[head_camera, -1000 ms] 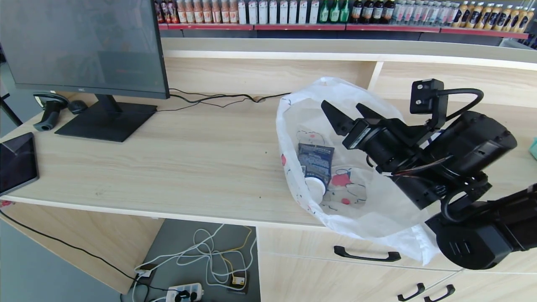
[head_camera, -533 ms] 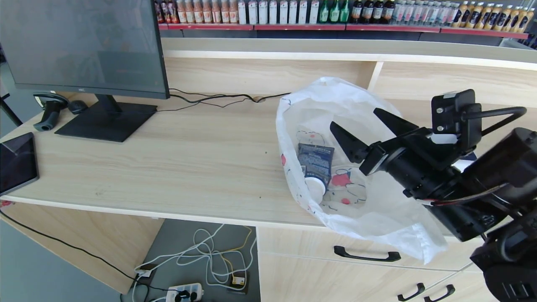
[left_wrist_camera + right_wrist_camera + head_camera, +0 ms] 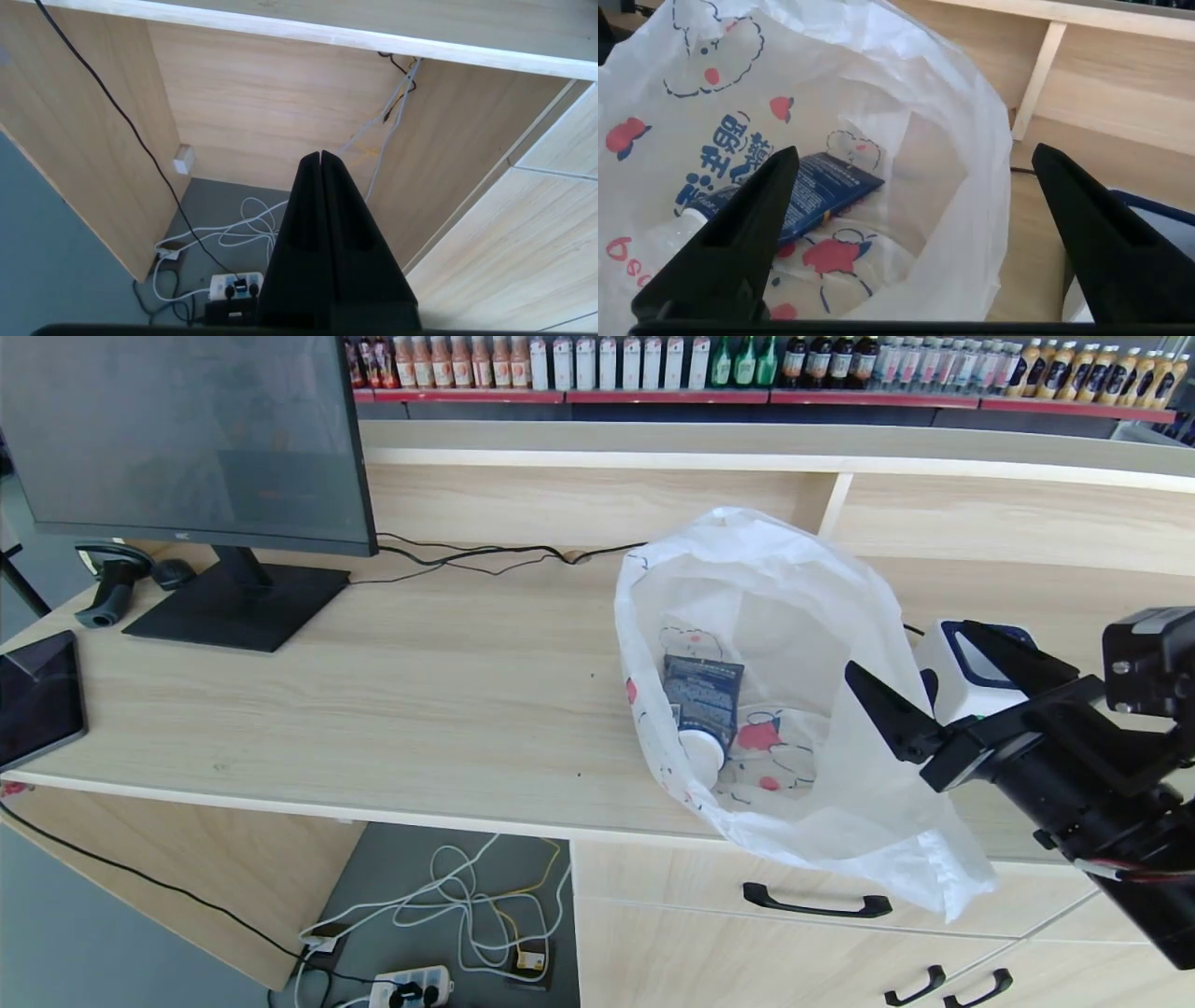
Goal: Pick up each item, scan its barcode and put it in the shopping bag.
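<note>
- The right tool (image 3: 906, 646) hangs over the desk (image 3: 420, 681) top. Its two fingers are spread wide apart, with nothing between them.
- The bag (image 3: 794, 579) is white plastic with red and blue prints. It lies on the desk straight ahead of that tool, with its mouth open toward the tips.
- In the right wrist view, the bag (image 3: 971, 112) fills the gap between the fingers of the right tool (image 3: 915, 154).
- A dark blue tube (image 3: 702, 695) with a white cap lies flat inside the bag, beyond the tool's tips and apart from them. In the right wrist view, the tube (image 3: 817, 191) shows just past one finger.
- A white box (image 3: 962, 695) with a dark top stands on the desk just beside the right tool, on the side away from the tube. One finger crosses in front of it, and I cannot tell whether they touch.
- The left tool (image 3: 320, 159) has its fingers pressed together and holds nothing. It points forward, nearly level.
- A power strip (image 3: 234, 280) and loose cables (image 3: 248, 219) lie on the floor under the desk.
- A monitor (image 3: 187, 439) and a tablet (image 3: 37, 695) sit well apart from the right tool, past the bag at the desk's other end.
</note>
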`<state>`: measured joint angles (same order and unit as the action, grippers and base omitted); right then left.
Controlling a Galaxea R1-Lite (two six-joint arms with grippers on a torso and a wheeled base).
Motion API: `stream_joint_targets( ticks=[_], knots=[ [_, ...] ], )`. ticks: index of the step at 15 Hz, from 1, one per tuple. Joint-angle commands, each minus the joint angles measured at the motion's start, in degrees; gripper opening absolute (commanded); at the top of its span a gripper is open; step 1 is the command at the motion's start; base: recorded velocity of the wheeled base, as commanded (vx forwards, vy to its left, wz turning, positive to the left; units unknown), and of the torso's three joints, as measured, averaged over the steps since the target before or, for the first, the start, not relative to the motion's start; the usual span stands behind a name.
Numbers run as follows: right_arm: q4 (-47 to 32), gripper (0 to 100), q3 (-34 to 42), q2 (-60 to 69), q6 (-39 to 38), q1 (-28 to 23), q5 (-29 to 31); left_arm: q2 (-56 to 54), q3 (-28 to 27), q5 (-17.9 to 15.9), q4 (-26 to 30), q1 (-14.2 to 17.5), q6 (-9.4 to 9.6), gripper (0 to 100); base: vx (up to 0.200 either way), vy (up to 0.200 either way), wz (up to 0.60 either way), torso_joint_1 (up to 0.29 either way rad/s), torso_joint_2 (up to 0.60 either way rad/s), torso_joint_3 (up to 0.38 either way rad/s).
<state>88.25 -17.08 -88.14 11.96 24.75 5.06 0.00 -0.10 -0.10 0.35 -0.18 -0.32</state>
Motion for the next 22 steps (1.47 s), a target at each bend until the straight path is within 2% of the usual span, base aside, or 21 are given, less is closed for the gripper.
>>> stream_joint_targets(
  ticks=[1,6,10,14,22],
  knots=[
    [0.17,100,1.52,1.65,-0.18,-2.51,-0.14,0.0,0.01,0.01,0.0,0.01,-0.03,0,0.0,0.0,0.0,0.0,0.0,0.0],
    [0.26,100,1.7,1.57,-1.24,-2.51,-0.23,0.0,0.01,0.01,0.0,0.01,-0.03,0,0.0,0.0,0.0,0.0,0.0,0.0],
    [-0.01,100,2.93,1.65,-1.76,-2.33,-0.66,0.0,0.01,0.01,0.0,0.01,-0.03,0,0.0,0.0,-0.6,0.002,0.0,0.002],
    [-0.01,100,4.42,2.71,-3.43,0.83,-0.58,0.0,0.01,0.01,0.0,0.01,0.05,0,0.0,0.0,0.0,0.0,0.0,0.0],
    [0.26,100,4.69,3.41,-4.93,0.83,-0.58,0.0,0.01,0.01,0.0,0.01,-0.03,0,0.0,-0.2,0.0,0.005,0.0,0.003]
  ],
)
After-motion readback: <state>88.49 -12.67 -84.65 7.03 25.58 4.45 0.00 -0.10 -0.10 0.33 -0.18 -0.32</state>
